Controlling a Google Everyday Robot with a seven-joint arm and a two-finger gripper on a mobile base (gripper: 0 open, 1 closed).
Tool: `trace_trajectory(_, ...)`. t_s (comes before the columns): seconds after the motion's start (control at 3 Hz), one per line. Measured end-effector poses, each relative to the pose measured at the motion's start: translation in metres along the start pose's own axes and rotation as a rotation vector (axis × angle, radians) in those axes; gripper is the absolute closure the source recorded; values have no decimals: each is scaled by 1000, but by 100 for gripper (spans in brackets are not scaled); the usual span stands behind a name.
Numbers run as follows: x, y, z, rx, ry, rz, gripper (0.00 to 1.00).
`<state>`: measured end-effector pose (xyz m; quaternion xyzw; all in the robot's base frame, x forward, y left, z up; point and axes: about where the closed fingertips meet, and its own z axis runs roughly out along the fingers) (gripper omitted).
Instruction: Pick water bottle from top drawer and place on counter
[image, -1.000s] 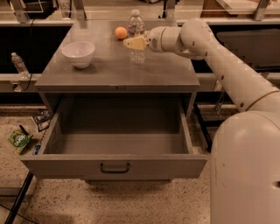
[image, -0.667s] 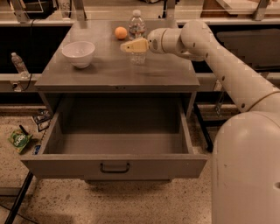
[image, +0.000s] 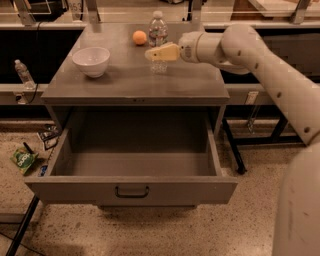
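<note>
Reaching in from the right on a pale arm, the pincer lies level across the middle of the water bottle; it is open, not clenched on it. That bottle stands upright toward the front of the counter, white cap on top, its label band too blurred to read. Just left of it sits an orange, and farther left a white bowl. Below, the top drawer is pulled open, with a dark bar handle on its front. A smaller bottle stands on a ledge at left, and a green packet lies on the speckled floor.
</note>
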<state>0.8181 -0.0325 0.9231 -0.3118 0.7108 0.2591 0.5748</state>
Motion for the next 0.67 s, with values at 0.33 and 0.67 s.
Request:
trace_trajectory(0.33, -21, 10, -67, 41, -50, -59, 0)
trace_trajectory(0.67, -20, 6, -86, 59, -55, -64, 0)
